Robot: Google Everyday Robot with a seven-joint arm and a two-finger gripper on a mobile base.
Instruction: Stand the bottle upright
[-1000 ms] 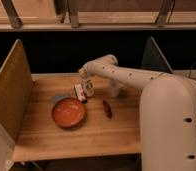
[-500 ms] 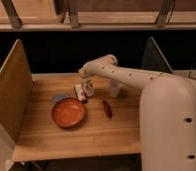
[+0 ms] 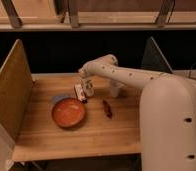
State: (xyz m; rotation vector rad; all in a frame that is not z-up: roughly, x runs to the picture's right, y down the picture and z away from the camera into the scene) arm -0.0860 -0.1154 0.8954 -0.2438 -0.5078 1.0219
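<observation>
Shut tight, the gripper (image 3: 87,83) hangs at the end of the white arm (image 3: 126,77), well above the worktop (image 3: 101,135) towards its back edge and about midway along it. Directly under the gripper, touching or nearly so, is a small pale upright shape that looks like the bottle (image 3: 89,90). Whether the closed fingers actually clasp it cannot be told. It sits just right of the flat white packet (image 3: 79,93), and both lie behind the orange bowl (image 3: 68,112).

The bowl stands left of centre, with a bluish thing (image 3: 57,98) at its back left rim. A small dark red object (image 3: 107,109) lies to the bowl's right, apart from it. A tall wooden side panel (image 3: 11,85) walls the left edge. The arm spans the back right part of the worktop, and the robot's bulky body (image 3: 168,125) covers the right edge. The front strip of the worktop, ahead of the bowl, is bare wood.

Set against the pictures from a second and half a second before, nothing differs: arm, gripper, bottle, packet, bowl and red object keep their places.
</observation>
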